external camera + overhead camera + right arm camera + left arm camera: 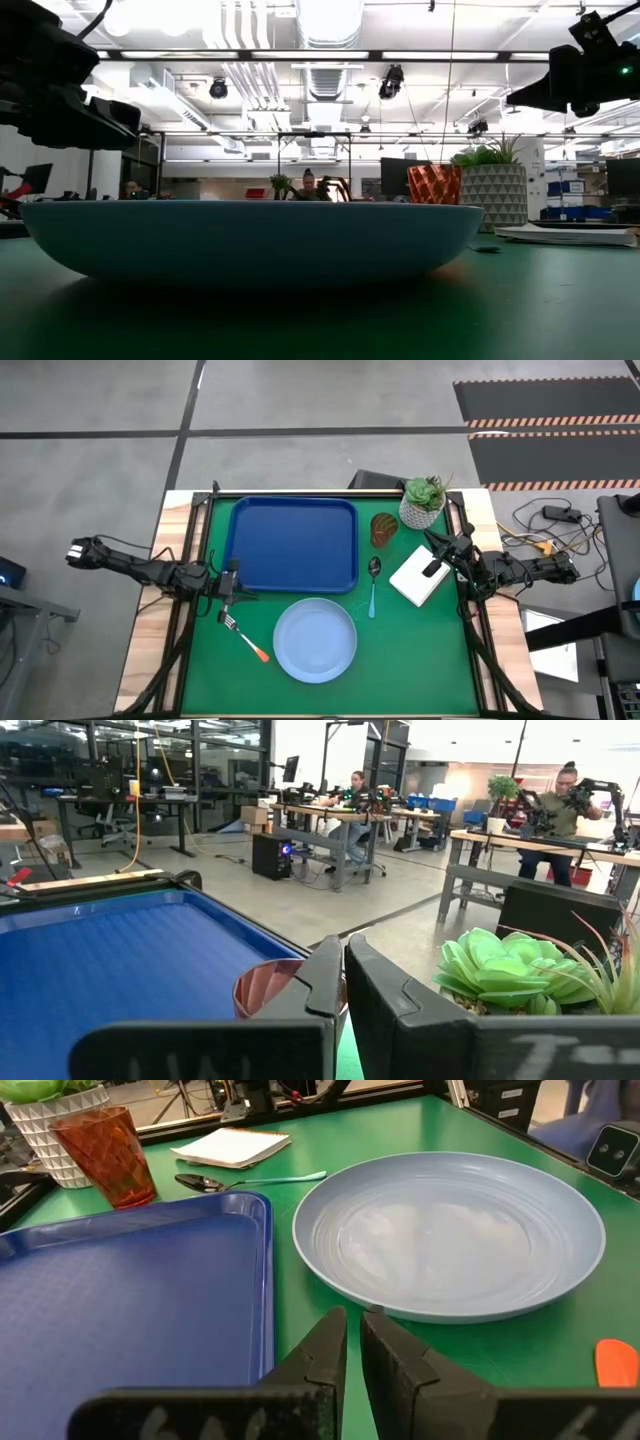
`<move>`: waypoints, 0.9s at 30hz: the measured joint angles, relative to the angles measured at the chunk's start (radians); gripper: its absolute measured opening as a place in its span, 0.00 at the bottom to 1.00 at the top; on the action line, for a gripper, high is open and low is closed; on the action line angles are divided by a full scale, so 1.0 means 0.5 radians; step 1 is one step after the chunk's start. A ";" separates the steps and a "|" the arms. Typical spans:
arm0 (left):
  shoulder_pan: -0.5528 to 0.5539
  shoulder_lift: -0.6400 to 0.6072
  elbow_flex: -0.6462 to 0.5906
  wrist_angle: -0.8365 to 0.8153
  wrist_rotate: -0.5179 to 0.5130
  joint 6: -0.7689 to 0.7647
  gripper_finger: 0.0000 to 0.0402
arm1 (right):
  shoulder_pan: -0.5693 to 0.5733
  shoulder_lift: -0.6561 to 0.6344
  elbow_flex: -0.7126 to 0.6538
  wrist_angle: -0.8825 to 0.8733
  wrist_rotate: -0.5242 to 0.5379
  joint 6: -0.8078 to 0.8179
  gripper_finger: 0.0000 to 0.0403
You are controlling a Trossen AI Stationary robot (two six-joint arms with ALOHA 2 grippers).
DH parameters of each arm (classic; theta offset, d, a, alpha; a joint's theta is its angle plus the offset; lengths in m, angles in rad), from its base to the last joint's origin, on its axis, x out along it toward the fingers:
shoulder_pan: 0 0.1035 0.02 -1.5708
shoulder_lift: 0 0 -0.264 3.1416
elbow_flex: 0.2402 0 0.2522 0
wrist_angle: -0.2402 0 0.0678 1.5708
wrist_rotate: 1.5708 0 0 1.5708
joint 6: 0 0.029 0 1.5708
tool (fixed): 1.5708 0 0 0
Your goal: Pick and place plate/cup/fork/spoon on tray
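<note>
The pale-blue plate (315, 640) rests on the green table, near the front. The dark-blue tray (290, 545) lies behind it. The red-brown cup (384, 528) stands upright right of the tray, and the spoon (373, 585) lies in front of the cup. The fork (245, 638) lies left of the plate. My left gripper (240, 588) is shut and empty, above the table by the tray's near left corner, pointing at the plate (450, 1230). My right gripper (432, 545) is shut and empty, raised just right of the cup (265, 985).
A white pot with a green plant (422, 502) stands at the far right, behind the cup. A small white notepad (418, 578) lies right of the spoon, under my right arm. Bare green table shows right of the plate. People sit at desks beyond the table.
</note>
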 joint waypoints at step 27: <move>0.000 0.000 0.000 0.000 -0.021 0.339 0.04 | -0.001 0.001 0.001 0.004 0.000 -0.044 0.02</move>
